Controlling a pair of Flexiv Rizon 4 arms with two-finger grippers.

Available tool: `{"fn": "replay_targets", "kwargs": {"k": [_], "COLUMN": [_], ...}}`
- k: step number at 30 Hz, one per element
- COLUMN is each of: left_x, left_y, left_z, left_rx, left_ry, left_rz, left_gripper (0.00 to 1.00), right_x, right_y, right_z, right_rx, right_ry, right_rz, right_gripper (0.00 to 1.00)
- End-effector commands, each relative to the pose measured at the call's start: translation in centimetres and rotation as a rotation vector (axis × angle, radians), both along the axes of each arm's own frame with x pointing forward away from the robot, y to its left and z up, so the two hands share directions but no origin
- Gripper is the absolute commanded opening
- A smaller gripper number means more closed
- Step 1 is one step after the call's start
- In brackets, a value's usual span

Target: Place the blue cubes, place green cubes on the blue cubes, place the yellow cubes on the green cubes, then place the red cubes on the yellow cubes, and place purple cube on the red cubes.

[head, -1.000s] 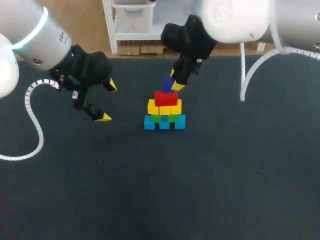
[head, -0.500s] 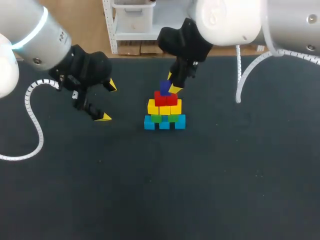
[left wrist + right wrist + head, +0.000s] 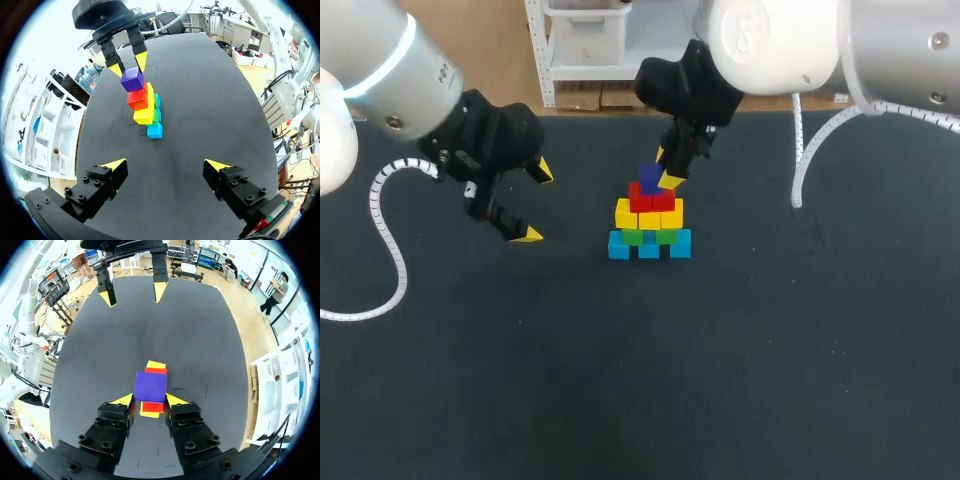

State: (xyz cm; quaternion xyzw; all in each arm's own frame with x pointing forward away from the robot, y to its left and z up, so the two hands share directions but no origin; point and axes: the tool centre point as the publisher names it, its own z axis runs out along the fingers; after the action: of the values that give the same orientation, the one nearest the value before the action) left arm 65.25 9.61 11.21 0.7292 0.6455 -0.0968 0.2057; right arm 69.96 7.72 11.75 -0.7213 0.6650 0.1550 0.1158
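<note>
Last step: your right fingers [image 3: 176, 400] hold purple cube [image 3: 650, 178] on the reds [image 3: 651, 198]; next open, lift straight. Left fingers [image 3: 528, 235] wide.

The cube stack [image 3: 649, 222] stands on the table [image 3: 720, 350] in the upper middle of the frame. Its top cube [image 3: 650, 176] rests on the row beneath, between the right gripper's [image 3: 665, 167] fingers, both touching it. The left gripper [image 3: 535, 203] hangs left of the stack, well apart.
</note>
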Motion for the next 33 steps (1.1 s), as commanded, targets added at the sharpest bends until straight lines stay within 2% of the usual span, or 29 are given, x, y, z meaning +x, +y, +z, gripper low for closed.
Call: {"fn": "replay_targets", "kwargs": {"k": [1, 5, 6, 10, 13, 19, 25, 33], "left_x": [0.04, 0.04, 0.04, 0.04, 0.04, 0.04, 0.04, 0.04], "left_y": [0.12, 0.12, 0.12, 0.12, 0.12, 0.12, 0.12, 0.12], "left_z": [-0.05, -0.05, -0.05, -0.05, -0.05, -0.05, -0.05, -0.05], "left_rx": [-0.004, -0.004, -0.004, -0.004, -0.004, -0.004, -0.004, -0.004], "left_ry": [-0.001, -0.001, -0.001, -0.001, -0.001, -0.001, -0.001, -0.001], "left_rz": [-0.004, -0.004, -0.004, -0.004, -0.004, -0.004, -0.004, -0.004], "left_gripper": [1.0, 1.0, 1.0, 1.0, 1.0, 1.0, 1.0, 1.0], "right_x": [0.13, 0.15, 0.15, 0.16, 0.21, 0.21, 0.24, 0.24], "right_y": [-0.03, -0.07, -0.07, -0.07, -0.08, -0.03, 0.06, 0.21], "right_z": [-0.03, -0.13, -0.14, -0.15, -0.18, -0.31, -0.3, -0.26], "right_rx": [0.001, 0.0, 0.0, 0.001, 0.001, 0.0, 0.0, 0.0], "right_ry": [0.003, 0.005, 0.006, 0.006, 0.006, 0.008, 0.008, 0.005], "right_rz": [-0.001, -0.002, -0.002, -0.002, -0.001, -0.001, 0.0, 0.005], "right_gripper": [0.0, 0.01, 0.08, 0.17, 0.28, 0.35, 0.37, 0.49]}}
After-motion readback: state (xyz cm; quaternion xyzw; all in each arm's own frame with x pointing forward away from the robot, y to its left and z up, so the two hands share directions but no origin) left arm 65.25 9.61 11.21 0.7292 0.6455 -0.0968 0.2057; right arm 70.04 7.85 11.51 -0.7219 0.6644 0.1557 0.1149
